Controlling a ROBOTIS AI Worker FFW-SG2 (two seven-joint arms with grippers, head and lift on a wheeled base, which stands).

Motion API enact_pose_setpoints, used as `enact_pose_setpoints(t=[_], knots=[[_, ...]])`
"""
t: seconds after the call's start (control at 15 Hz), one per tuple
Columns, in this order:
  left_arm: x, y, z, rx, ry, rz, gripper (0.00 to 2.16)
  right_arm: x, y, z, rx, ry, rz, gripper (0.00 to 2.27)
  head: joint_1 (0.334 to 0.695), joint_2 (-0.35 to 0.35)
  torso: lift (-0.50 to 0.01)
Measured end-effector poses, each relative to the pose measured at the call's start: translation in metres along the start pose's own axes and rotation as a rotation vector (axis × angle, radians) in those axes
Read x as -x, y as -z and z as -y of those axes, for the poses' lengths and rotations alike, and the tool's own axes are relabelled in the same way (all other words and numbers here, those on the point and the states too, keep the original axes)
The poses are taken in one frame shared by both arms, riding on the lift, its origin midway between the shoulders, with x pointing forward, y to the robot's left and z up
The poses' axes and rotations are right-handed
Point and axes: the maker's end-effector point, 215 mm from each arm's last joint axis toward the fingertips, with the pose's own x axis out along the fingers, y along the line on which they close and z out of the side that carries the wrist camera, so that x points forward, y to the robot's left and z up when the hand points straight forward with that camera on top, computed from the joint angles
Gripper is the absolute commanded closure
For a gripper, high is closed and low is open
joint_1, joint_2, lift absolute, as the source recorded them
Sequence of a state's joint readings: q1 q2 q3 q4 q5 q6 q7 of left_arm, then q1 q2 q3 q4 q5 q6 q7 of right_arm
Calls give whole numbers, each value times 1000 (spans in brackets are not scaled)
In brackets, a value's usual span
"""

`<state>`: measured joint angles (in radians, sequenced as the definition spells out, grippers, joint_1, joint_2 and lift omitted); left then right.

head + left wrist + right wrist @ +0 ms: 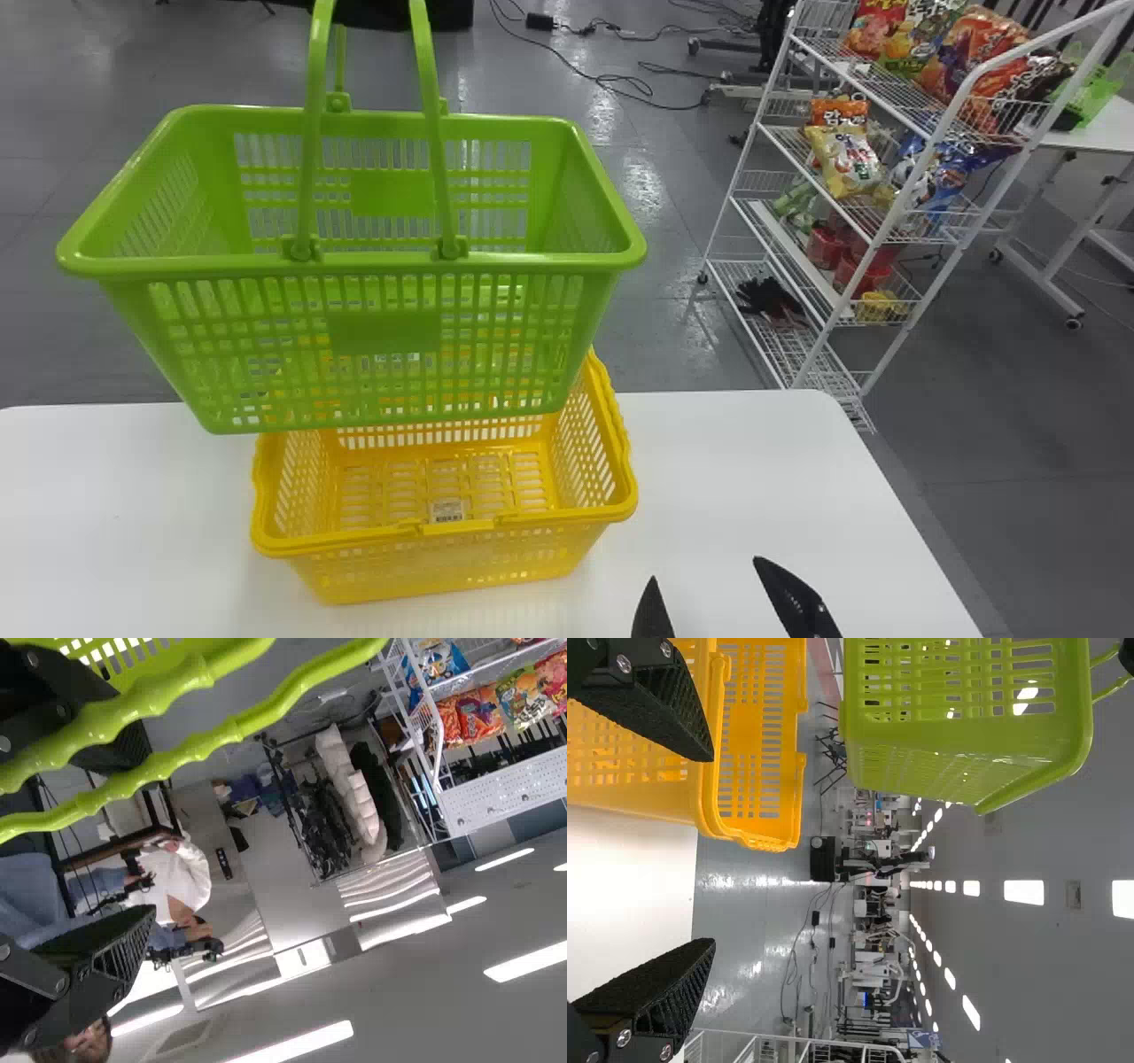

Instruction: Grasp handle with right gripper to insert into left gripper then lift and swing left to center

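Green basket hangs left of and above empty, open right gripper, long axis crosswise, handles rising by spread-fingered left gripper.

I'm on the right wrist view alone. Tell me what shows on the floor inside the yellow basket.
Observer: In the head view, a small white barcode label shows on the floor of the yellow basket, toward its near side.
Operator: Good. Report how the green basket's handles sit at the left gripper.
Observer: In the left wrist view, both bars cross in front of one of its fingers, and the two fingers stand apart.
Operator: Last one. Tell me what is on the upper shelves of the white wire rack.
Observer: The head view shows snack bags there; the rack stands on the floor, past the table and to the right.
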<state>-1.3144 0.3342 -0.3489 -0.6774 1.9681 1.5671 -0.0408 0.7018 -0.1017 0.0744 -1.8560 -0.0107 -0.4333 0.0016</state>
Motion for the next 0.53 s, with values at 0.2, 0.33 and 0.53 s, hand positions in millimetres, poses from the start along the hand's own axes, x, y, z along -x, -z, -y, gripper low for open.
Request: enact_pose_setpoints(t=[0.2,0.33,0.53], knots=[[3,-5,7,-1,10,11,1973,0,0,-2,-2,-4,2,56,606,-182,-93],[3,-6,8,-6,3,9,1976,0,0,-2,-2,-4,3,56,605,-182,-93],[8,-7,2,-9,-21,13,1976,1,-1,-2,-1,-4,8,56,607,-180,-93]])
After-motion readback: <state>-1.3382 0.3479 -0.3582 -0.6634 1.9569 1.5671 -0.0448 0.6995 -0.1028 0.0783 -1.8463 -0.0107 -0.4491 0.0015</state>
